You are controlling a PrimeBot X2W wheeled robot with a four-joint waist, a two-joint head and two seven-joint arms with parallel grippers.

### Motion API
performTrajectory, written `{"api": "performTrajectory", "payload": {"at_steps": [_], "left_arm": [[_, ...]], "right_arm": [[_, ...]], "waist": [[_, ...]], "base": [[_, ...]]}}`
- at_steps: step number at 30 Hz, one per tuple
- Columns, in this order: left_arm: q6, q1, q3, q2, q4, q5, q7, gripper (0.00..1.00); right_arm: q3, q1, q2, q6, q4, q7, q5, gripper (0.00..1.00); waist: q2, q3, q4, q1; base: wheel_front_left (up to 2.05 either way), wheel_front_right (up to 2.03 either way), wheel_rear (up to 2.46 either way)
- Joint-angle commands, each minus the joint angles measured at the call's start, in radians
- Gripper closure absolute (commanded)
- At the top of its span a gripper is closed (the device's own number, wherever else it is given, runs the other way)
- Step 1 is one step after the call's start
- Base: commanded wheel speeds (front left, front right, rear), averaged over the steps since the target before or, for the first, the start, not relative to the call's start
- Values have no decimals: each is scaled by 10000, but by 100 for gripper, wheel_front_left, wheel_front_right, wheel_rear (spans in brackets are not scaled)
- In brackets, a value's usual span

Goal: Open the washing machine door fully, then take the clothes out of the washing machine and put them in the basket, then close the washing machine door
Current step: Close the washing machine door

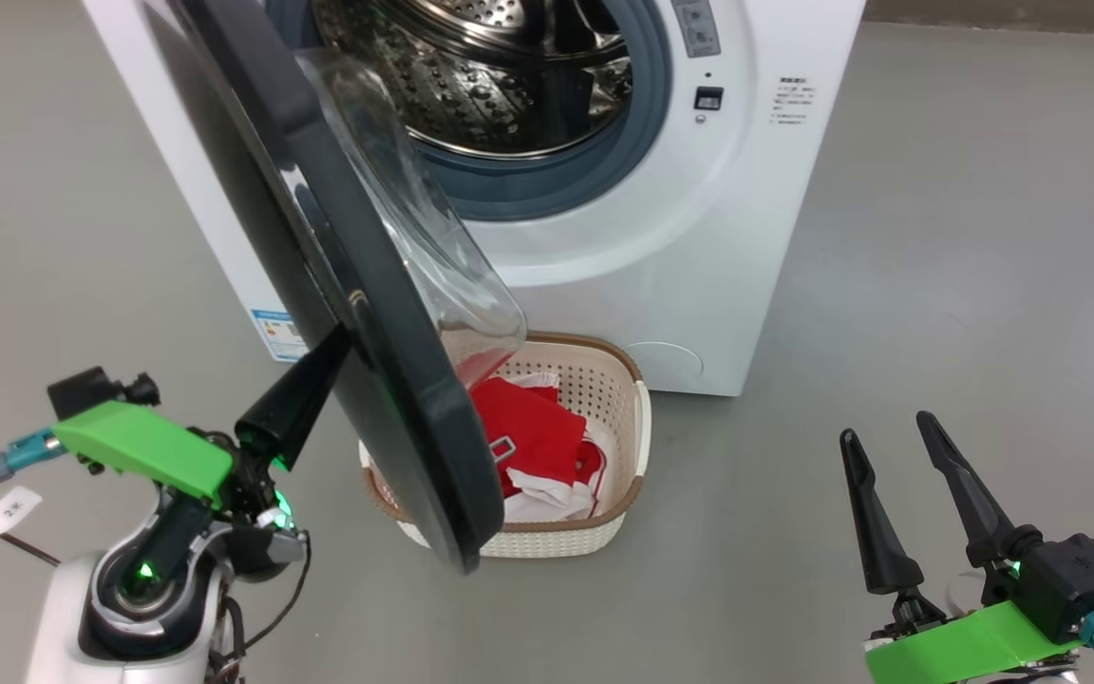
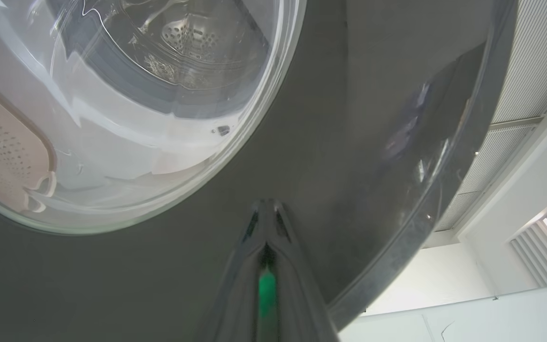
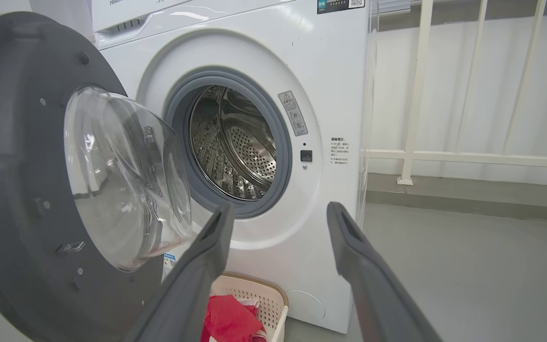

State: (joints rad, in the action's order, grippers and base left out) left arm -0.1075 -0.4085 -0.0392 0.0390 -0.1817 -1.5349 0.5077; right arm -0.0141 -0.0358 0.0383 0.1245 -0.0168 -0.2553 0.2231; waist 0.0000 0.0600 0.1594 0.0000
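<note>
round door's wide black rim: glossy, smooth | clear bulging door window: glass | perforated drum: shiny steel | cream perforated basket: plastic | red garments: soft cloth

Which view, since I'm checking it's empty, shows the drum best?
The right wrist view: it looks straight into the drum, showing bare steel. The head view crops its top; the left wrist view glimpses it through the door glass.
</note>
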Motion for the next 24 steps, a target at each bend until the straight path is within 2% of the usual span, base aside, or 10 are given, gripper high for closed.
{"api": "performTrajectory", "payload": {"at_steps": [1, 24], "left_arm": [[198, -307, -110, 113, 181, -198, -78, 100], [614, -1758, 336, 112, -870, -1064, -920, 100]], "right_arm": [[-240, 340, 119, 62, 246, -64, -1, 0], [-288, 550, 119, 62, 228, -65, -88, 0]], "waist": [[0, 50, -190, 0], [0, 473, -1781, 0]], "base": [[0, 0, 0], [0, 0, 0]]}}
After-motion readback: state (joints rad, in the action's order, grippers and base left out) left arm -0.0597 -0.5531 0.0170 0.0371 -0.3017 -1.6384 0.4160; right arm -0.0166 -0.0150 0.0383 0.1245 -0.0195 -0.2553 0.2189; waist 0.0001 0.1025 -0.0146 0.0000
